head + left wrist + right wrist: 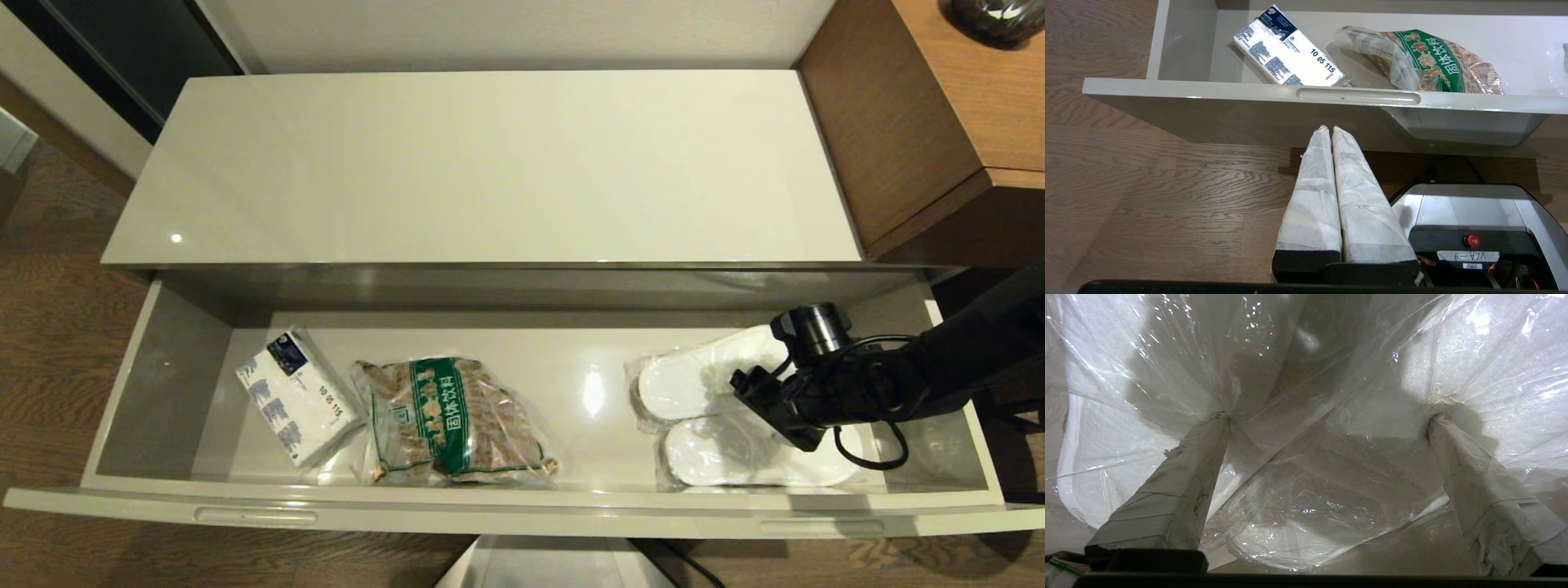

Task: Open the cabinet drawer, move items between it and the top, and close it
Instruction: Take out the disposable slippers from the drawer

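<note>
Drawer pulled out of a low cream-white cabinet on a wood floor, right pincer down on the bagged slippers.

The glossy top (490,163) lies bare beside a taller brown wood desk (963,90). The cabinet drawer (506,510) holds a tissue pack (298,396), a green-labelled bag of brown pieces (449,420) and, at its right end, the slippers (702,408). The right pincer (1327,420) stands spread wide, both fingertips (1218,418) pressing their crinkled plastic. The left pincer (1329,130), clenched, hangs below the drawer front.
</note>
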Tool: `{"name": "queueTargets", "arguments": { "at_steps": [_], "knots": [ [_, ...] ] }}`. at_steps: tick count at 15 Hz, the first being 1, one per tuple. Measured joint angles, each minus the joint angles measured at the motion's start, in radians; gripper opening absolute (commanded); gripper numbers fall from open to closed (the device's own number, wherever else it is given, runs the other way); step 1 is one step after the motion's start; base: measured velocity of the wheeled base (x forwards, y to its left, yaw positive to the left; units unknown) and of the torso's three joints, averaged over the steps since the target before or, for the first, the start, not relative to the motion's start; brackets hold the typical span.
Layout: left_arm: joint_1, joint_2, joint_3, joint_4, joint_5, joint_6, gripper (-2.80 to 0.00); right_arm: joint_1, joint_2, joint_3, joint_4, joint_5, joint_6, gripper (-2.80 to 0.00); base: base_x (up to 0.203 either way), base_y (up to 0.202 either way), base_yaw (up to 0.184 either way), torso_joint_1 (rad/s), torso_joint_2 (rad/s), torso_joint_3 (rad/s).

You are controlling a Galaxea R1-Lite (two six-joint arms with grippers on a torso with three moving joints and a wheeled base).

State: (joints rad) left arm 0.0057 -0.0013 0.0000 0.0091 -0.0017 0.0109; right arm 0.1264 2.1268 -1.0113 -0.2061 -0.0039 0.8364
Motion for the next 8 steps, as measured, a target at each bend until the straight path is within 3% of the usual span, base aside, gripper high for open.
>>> {"name": "queueTargets", "arguments": {
  "at_steps": [4,5,6,8],
  "knots": [
    [0.000,0.000,0.000,0.000,0.000,0.000,-2.80,0.001,0.000,0.002,-0.001,0.002,-0.001,0.00,0.000,0.000,0.000,0.000,0.00,0.000],
    [0.000,0.000,0.000,0.000,0.000,0.000,-2.80,0.001,0.000,0.003,-0.002,0.004,-0.002,-2.30,0.000,0.000,0.000,0.000,0.00,0.000],
    [0.000,0.000,0.000,0.000,0.000,0.000,-2.80,0.001,-0.001,0.005,-0.003,0.006,-0.002,-2.80,0.000,0.000,0.000,0.000,0.00,0.000],
    [0.000,0.000,0.000,0.000,0.000,0.000,-2.80,0.000,-0.001,0.006,0.002,0.007,0.000,-2.80,0.000,0.000,0.000,0.000,0.00,0.000]
  ]
}}
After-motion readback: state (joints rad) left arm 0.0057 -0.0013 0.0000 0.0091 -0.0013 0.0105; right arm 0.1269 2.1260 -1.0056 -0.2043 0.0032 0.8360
